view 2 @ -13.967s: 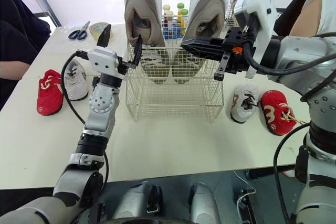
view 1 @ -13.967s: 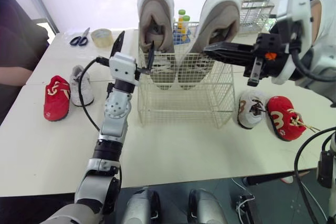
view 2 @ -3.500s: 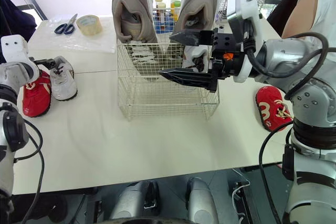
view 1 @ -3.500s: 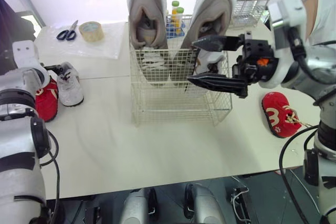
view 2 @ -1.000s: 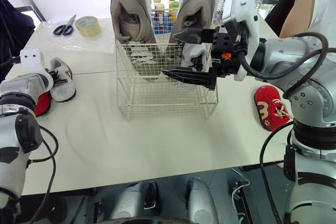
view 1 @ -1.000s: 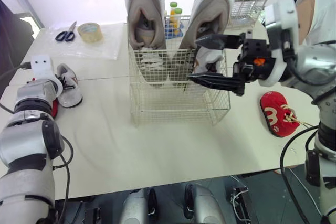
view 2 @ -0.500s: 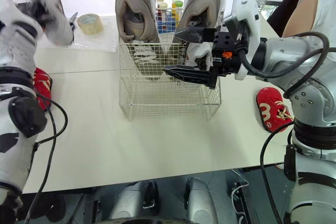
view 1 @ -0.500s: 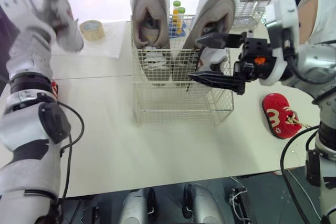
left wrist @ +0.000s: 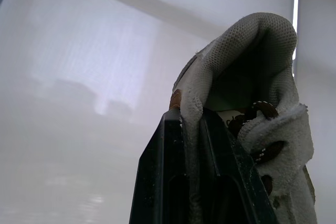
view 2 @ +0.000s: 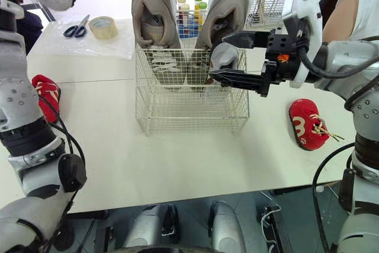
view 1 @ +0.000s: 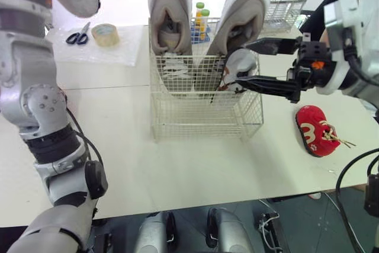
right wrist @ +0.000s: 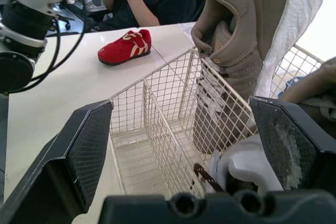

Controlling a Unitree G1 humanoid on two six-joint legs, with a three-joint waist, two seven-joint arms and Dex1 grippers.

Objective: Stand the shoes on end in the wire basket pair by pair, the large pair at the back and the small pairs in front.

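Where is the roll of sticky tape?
In the left eye view, the roll of tape lies at the back of the table on the robot's left, just right of the scissors and left of the wire basket.

white-coated metal wire basket (view 1: 204, 111), knit mesh small shoe (left wrist: 247, 61), matt table (view 1: 177, 164)

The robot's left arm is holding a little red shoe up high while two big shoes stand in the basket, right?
Not red: the left gripper holds a small white shoe, as the left wrist view shows. The two large shoes do stand in the wire basket.
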